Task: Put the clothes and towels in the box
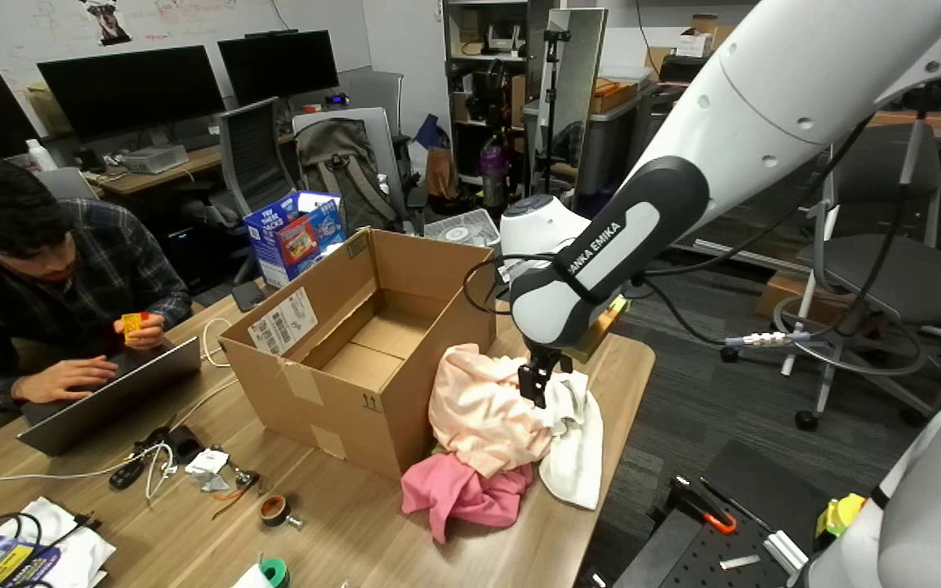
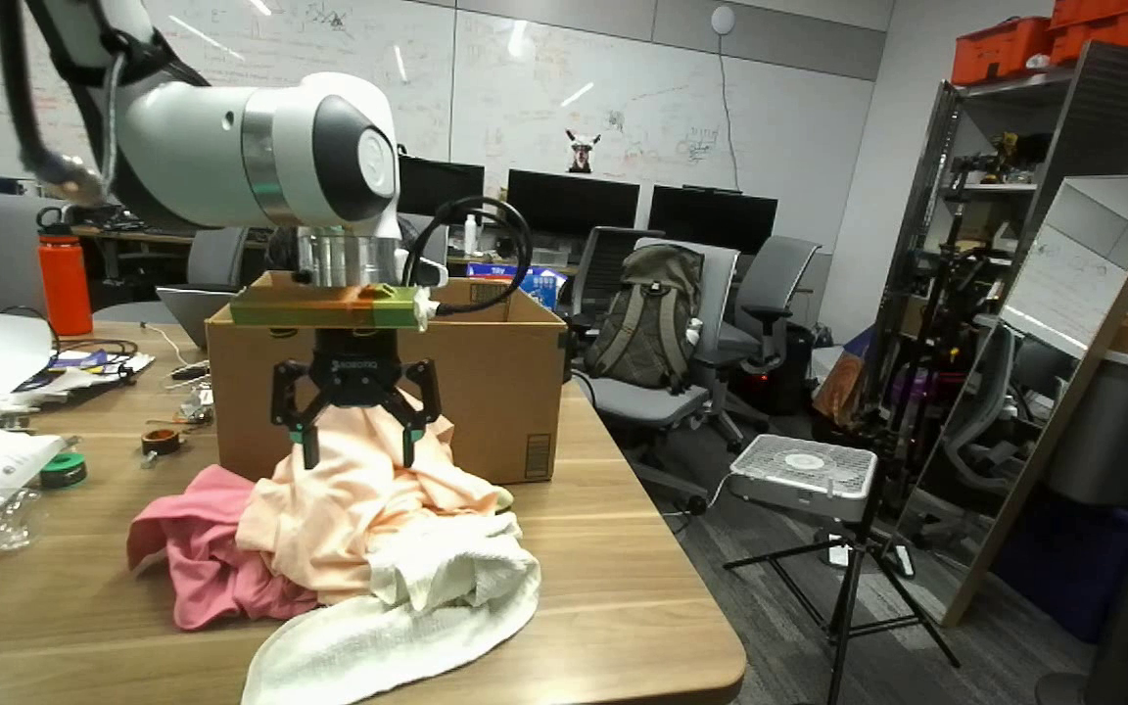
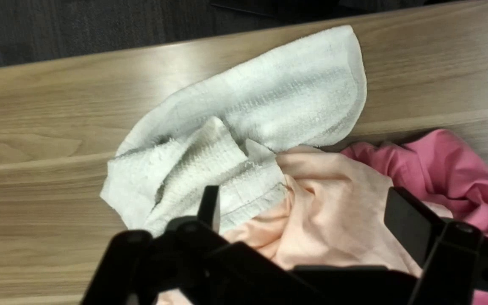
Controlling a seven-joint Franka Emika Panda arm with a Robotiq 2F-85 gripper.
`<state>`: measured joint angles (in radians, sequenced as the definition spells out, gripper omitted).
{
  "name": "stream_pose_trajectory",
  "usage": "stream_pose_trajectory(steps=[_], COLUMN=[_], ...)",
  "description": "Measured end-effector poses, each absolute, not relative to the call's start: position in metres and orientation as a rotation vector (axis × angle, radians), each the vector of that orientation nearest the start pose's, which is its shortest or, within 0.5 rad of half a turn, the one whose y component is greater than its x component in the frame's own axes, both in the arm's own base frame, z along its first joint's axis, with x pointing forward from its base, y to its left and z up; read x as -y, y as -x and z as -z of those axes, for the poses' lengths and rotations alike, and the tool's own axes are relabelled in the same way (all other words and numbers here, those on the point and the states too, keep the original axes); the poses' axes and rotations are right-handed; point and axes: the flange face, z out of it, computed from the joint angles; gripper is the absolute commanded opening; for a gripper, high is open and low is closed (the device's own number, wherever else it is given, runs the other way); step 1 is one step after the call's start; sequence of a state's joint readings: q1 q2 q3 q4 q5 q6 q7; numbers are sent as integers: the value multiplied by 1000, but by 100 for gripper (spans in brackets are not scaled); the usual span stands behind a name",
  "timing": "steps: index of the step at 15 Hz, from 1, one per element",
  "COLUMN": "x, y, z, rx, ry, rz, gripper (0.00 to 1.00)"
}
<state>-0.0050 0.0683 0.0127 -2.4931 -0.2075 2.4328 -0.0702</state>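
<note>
The cardboard box (image 1: 319, 412) stands upright on the table with its top open, and its bare bottom shows in an exterior view. Against its side lies a heap of cloths: a pale peach cloth (image 2: 349, 499) in the middle, a bright pink cloth (image 2: 211, 558) beside it, and a whitish grey-green towel (image 3: 269, 93) spread toward the table edge. A small yellowish edge (image 2: 504, 499) peeks out from under the peach cloth. My gripper (image 2: 359, 462) points down over the heap, fingers wide apart, nothing gripped. In the wrist view, peach cloth and a towel corner show between the fingers (image 3: 411, 224).
A person at a laptop (image 1: 123, 392) sits beside the box. Tape rolls (image 1: 274, 510), cables and small parts lie on the table near it. A blue printed packet (image 1: 295, 233) stands behind the box. The table edge (image 3: 176, 42) runs close past the towel.
</note>
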Motion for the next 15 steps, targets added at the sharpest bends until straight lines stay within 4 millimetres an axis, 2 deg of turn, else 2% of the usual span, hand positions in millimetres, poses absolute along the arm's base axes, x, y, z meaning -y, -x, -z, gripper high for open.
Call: stream_pose_trajectory(steps=[7, 15], x=[-10, 2], y=[-490, -501], z=[-214, -191], rx=[470, 563], ry=[3133, 3038], rz=[-174, -125], gripper=[100, 100])
